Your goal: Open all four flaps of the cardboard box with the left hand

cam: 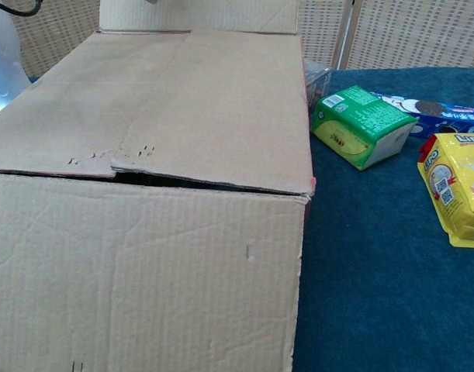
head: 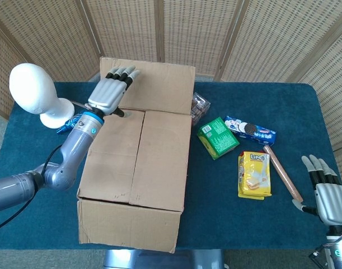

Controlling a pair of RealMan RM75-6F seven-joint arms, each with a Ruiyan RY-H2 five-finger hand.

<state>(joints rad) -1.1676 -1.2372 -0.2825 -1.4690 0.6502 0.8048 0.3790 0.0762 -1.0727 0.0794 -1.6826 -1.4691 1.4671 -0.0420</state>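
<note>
A large brown cardboard box [head: 134,179] [cam: 143,256] stands on the blue table, its two long top flaps [head: 143,157] lying flat and meeting along the middle. The far flap [head: 154,84] [cam: 198,14] leans back, away from the box. My left hand [head: 110,92] lies flat against that flap's inner face, fingers pointing forward, holding nothing. My right hand [head: 326,193] rests at the table's right front corner, fingers spread and empty. The chest view shows neither hand.
A white mannequin head [head: 36,92] stands left of the box. To the right lie a green packet [head: 217,137] [cam: 359,124], a blue cookie pack [head: 250,129], a yellow packet [head: 254,174] [cam: 458,186] and a brown stick [head: 282,172]. Snack packs [head: 200,106] sit behind the box.
</note>
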